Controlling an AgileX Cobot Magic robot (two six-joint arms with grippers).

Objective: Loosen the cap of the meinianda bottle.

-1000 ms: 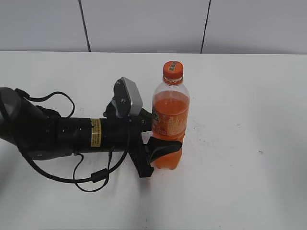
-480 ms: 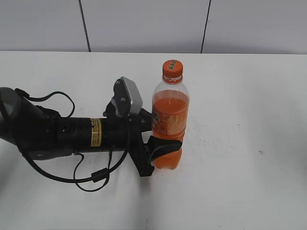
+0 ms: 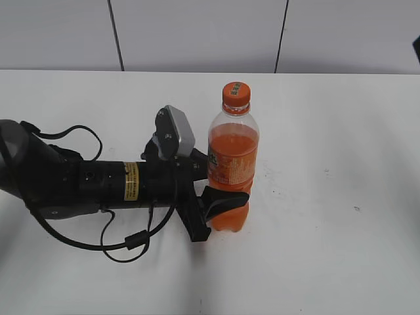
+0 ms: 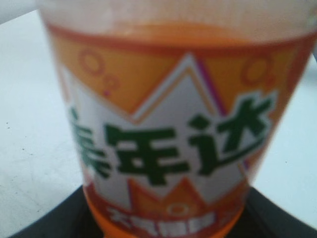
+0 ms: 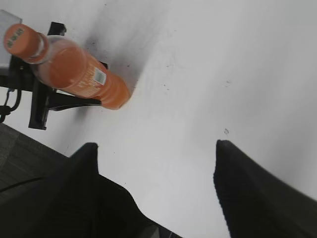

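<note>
The meinianda bottle (image 3: 233,164) stands upright on the white table, orange drink inside. The orange cap (image 3: 236,95) sits on its neck. My left gripper (image 3: 220,190) lies sideways and is shut on the bottle's lower body, just under the label. In the left wrist view the label (image 4: 173,139) fills the frame between the dark jaws (image 4: 163,228). My right gripper (image 5: 157,146) is open and empty, high above the table to the right of the bottle (image 5: 81,74) and cap (image 5: 20,38). Nothing touches the cap.
The white table (image 3: 328,197) runs to a grey panelled wall (image 3: 197,33) at the back. The left arm and its loose black cables (image 3: 125,243) lie across the table's left side. A dark sliver of the right arm (image 3: 417,46) shows at the right edge.
A dark sliver of the right arm has come into the exterior view at the upper right edge. The bottle and the left gripper have not moved.
</note>
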